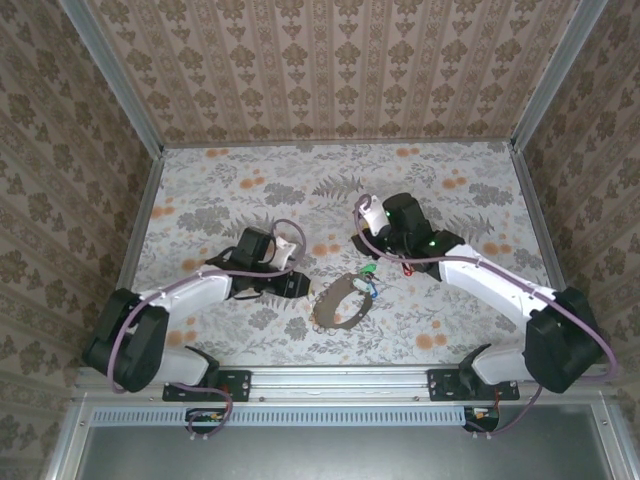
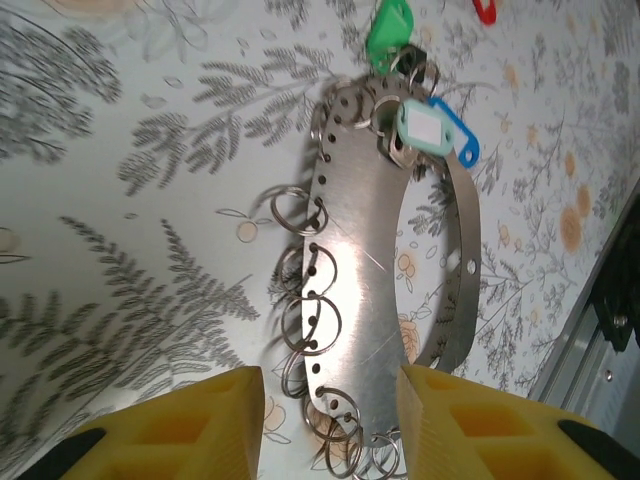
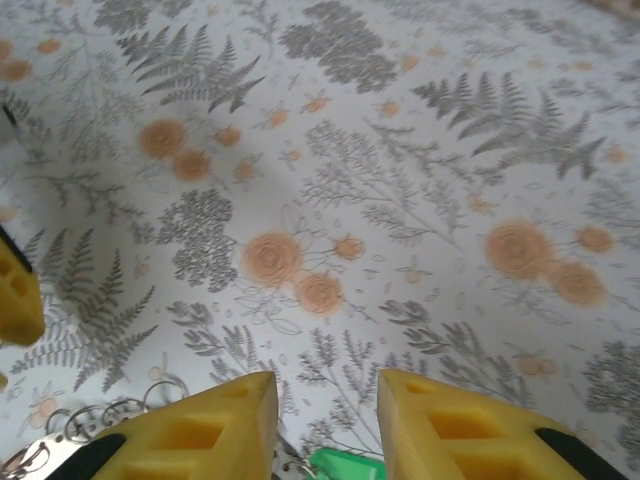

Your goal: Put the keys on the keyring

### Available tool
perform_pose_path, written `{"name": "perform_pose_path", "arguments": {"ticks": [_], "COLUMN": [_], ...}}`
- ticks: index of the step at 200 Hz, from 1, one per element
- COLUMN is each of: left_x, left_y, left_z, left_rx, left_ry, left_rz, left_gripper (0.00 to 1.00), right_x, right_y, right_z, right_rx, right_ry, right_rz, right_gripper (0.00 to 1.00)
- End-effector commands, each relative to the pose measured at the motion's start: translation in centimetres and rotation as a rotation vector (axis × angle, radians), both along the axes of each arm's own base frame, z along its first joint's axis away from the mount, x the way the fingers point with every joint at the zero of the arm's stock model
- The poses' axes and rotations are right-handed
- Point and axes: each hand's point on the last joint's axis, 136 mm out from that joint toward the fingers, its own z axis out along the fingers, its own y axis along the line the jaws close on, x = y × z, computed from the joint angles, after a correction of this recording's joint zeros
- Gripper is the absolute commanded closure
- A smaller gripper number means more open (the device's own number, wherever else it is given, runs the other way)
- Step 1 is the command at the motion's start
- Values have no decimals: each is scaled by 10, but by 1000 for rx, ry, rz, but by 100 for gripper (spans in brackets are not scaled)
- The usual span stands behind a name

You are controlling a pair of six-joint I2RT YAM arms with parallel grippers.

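Note:
The keyring is a brown-grey strap loop [image 1: 338, 308]; in the left wrist view it is a shiny metal band [image 2: 365, 270] with several small rings [image 2: 312, 322] along its edge. A green key [image 2: 388, 35] and a blue tag [image 2: 440, 135] lie at its far end, and a red key [image 2: 485, 10] sits just beyond. My left gripper [image 2: 330, 425] is open, its fingers on either side of the band's near end. My right gripper [image 3: 325, 430] is open high above the table, beside the green key [image 3: 345, 466], which lies well below its fingertips. From above, the green key [image 1: 368, 268] is just on the near side of the right gripper [image 1: 368, 256].
The floral tabletop [image 1: 230, 190] is walled on three sides, with a metal rail [image 1: 340, 382] along the near edge. The left gripper's yellow finger [image 3: 15, 290] shows at the left edge of the right wrist view, close to the rings [image 3: 100, 418].

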Motion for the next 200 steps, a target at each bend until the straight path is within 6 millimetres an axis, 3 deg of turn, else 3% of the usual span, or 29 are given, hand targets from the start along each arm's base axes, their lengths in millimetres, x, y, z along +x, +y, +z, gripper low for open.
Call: {"name": "perform_pose_path", "arguments": {"ticks": [1,28,45,106,157,200], "left_x": [4,11,9,27,38,40], "left_y": [12,17,15,45,64,72], "left_z": [13,29,39,70,84,89], "left_rx": [2,-34,-72,-123,-143,-128], "left_ry": [-20,-58,-71,-154,-206,-242], "left_rz": [32,64,51,179,255,281], "left_gripper": [60,60,60,60,60,61], "right_x": [-18,-32,-35,-38,-47,-50], "right_y": [27,49,61,87,86,82], "right_z": [-17,-46,-55,-85,-109,-113], "right_rx": [-23,-109,-120,-221,-342,-411], "right_ry": [107,169,189,261,338,383], "right_rz": [135,223,245,254,247,218], "right_gripper": [68,72,72,66,71,75]}}
